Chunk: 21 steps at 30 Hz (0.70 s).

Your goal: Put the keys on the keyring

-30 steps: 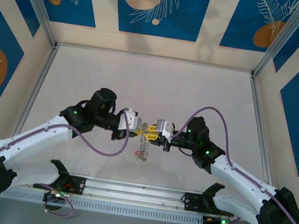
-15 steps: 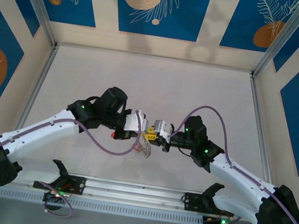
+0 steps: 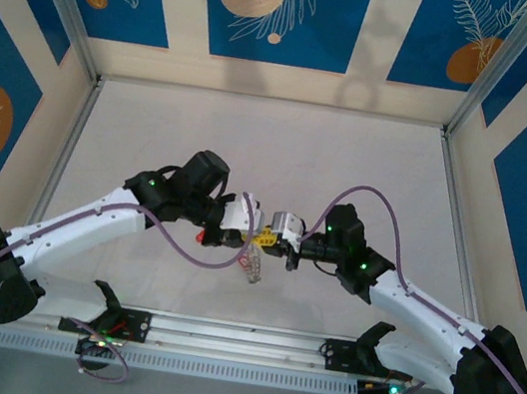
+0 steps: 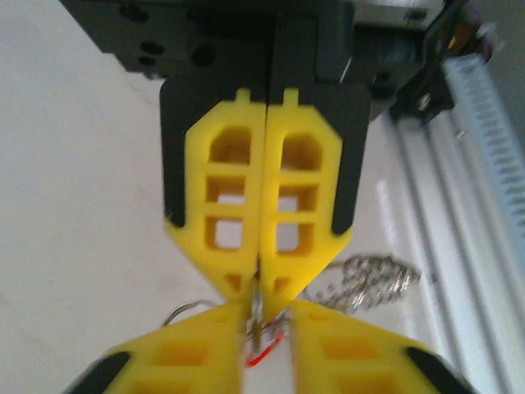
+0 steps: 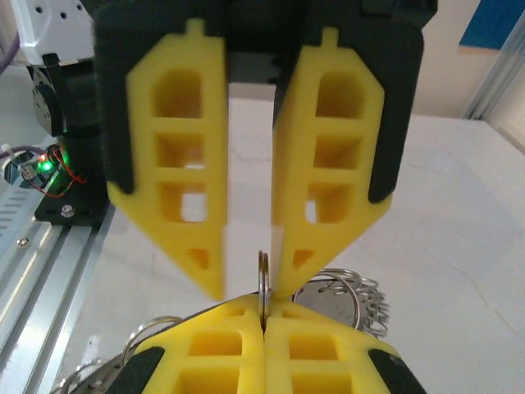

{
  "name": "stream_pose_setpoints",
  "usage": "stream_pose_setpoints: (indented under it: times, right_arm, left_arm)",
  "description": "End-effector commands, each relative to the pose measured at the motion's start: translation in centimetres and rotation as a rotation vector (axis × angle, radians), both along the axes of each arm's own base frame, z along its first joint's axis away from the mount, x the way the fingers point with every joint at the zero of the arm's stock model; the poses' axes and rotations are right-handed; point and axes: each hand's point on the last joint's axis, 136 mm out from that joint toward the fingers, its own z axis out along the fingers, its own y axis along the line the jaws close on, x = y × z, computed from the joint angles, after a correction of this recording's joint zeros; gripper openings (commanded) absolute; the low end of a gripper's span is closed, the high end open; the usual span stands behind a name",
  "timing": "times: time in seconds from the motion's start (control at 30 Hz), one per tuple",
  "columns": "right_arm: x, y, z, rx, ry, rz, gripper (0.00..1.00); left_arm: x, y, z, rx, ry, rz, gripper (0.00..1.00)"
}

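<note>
Clamped fully shut at the right gripper (image 5: 263, 312), with a thin metal edge of the keyring (image 3: 252, 265) nipped upright in the seam between the pads (image 5: 221, 349). Parted a little at the left gripper (image 5: 250, 281), nose to nose with the right one directly above the hanging keyring, one fingertip (image 5: 209, 275) to either side of that nipped edge. Cannot tell whether anything is truly gripped there. In the left wrist view, just a red bit low in the gap and the keyring's short silvery edge pointing up toward the right gripper's tips.

Hanging below the pinch, over the table (image 3: 349, 171): the ridged bulk of the keyring, long axis apparently straight down as far as the top view lets judge, edge-on to both wrist cameras where held.

Judged as the hand-over step. No separate key there, just the keyring's own pinched edge. Letting go: the left gripper. Steadying the keyring: the right.

Counted: two grippers, one keyring, no key plainly visible. Just beside the keyring, loops of wire (image 5: 152, 332), too tangled to count as separate rings or keys.
</note>
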Motion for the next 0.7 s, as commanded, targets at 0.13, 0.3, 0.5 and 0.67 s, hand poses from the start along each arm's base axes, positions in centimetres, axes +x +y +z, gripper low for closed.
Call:
stream_pose_setpoints:
  times: [0.13, 0.3, 0.5, 0.67]
  right_arm:
    - [-1.8, -0.6, 3.9, 0.221, 0.012, 0.089, 0.00]
    - [-2.4, -0.4, 4.1, 0.249, 0.028, 0.143, 0.00]
    - [-2.2, -0.2, 4.1, 0.255, 0.031, 0.141, 0.00]
    - [-1.8, 0.1, 4.2, 0.253, 0.013, 0.120, 0.00]
  left_arm:
    - [-2.0, 1.4, 2.5, -0.200, -0.006, -0.034, 0.30]
    - [-1.4, 1.2, 3.2, -0.263, -0.026, 0.006, 0.28]
    - [-1.3, 0.6, 3.9, -0.308, -0.017, -0.003, 0.27]
    - [-1.9, 0.1, 4.3, -0.342, 0.011, -0.050, 0.24]
